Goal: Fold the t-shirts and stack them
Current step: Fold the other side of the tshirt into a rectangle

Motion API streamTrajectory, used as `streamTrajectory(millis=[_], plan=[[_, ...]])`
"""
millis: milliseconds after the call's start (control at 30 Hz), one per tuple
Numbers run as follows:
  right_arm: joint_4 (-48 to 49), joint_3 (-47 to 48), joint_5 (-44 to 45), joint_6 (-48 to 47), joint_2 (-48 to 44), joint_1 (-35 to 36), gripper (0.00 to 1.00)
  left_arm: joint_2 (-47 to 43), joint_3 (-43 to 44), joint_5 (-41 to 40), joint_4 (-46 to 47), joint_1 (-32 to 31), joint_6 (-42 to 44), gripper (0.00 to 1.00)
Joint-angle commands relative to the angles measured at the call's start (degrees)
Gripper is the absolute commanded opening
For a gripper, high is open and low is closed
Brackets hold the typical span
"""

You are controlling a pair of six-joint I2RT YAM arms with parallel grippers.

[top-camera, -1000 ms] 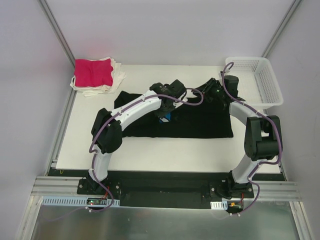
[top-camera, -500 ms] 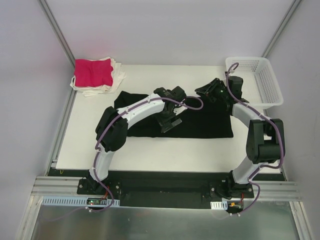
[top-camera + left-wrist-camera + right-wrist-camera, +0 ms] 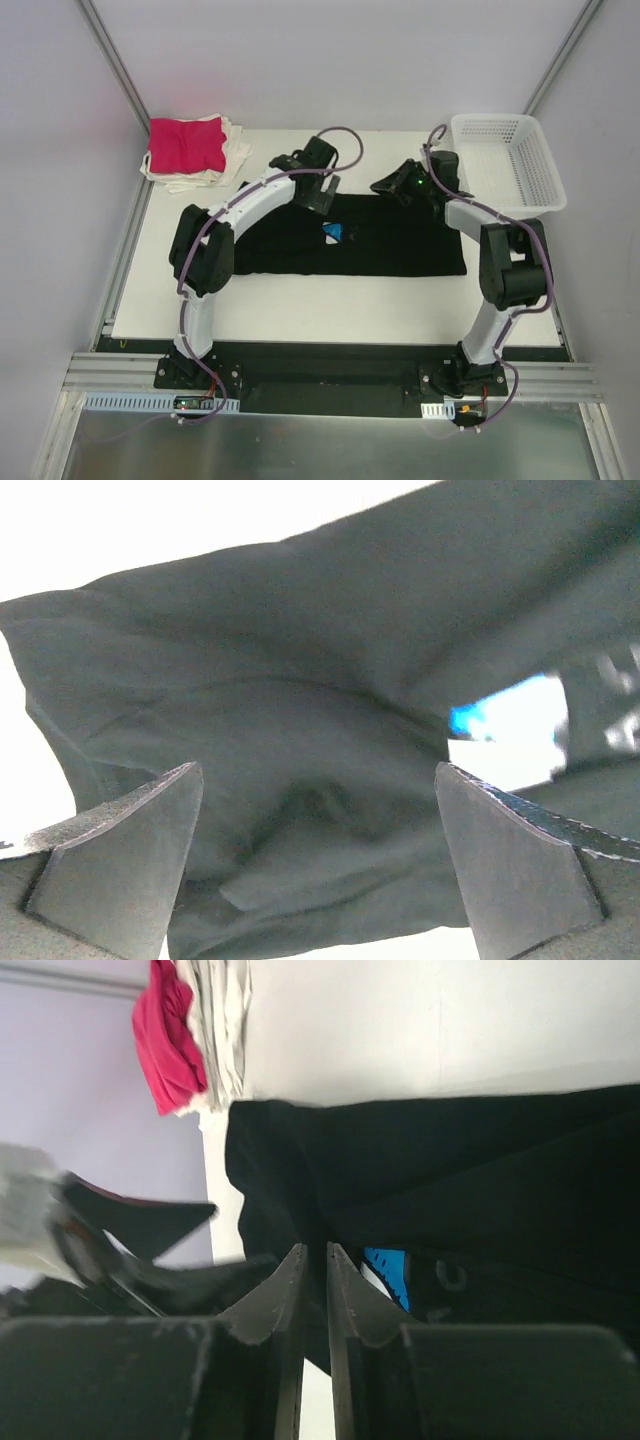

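Observation:
A black t-shirt (image 3: 400,245) lies folded into a flat strip across the middle of the table, with a bit of its blue print (image 3: 332,232) showing. My left gripper (image 3: 318,200) hovers over the shirt's far edge, open and holding nothing. In the left wrist view (image 3: 315,770) mostly black cloth (image 3: 300,680) lies under it. My right gripper (image 3: 381,187) hangs at the shirt's far edge to the right. Its jaws (image 3: 314,1252) are closed to a thin slit with nothing seen between them. A pink t-shirt (image 3: 187,145) tops folded white ones (image 3: 236,152) at the far left.
A white mesh basket (image 3: 545,175) stands at the far right corner. The table's white top (image 3: 330,305) shows in front of the black shirt. Grey walls enclose the left, right and back. The two arms reach close together over the shirt's far edge.
My left gripper opened and drew back to the black shirt's far edge, uncovering the blue print. My right gripper shifted left and its jaws narrowed.

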Motion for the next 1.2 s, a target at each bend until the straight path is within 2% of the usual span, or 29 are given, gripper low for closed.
streamTrajectory(millis=[0,167,600,833,1167], plan=[[1.64,4.91,0.37,-0.96,5.37,4.58,0.15,-4.60,-3.81,-1.51,12.72,3.13,-13.49,0.99],[1.73,7.73,0.10,0.10,12.22,8.45,0.15,-3.81,-6.11,0.17,17.58,5.68,-21.22,0.99],[2.96,15.20,-0.78,3.44,24.89,9.77,0.13,1.38,-10.06,10.01,26.37,8.93,-29.14,0.98],[4.45,14.24,-0.60,5.37,26.48,6.70,0.13,-1.16,-18.93,19.33,36.12,10.96,-36.96,0.97],[6.47,9.41,0.45,5.55,22.44,-0.69,0.14,-9.60,-32.28,18.10,45.96,11.04,-43.03,0.98]])
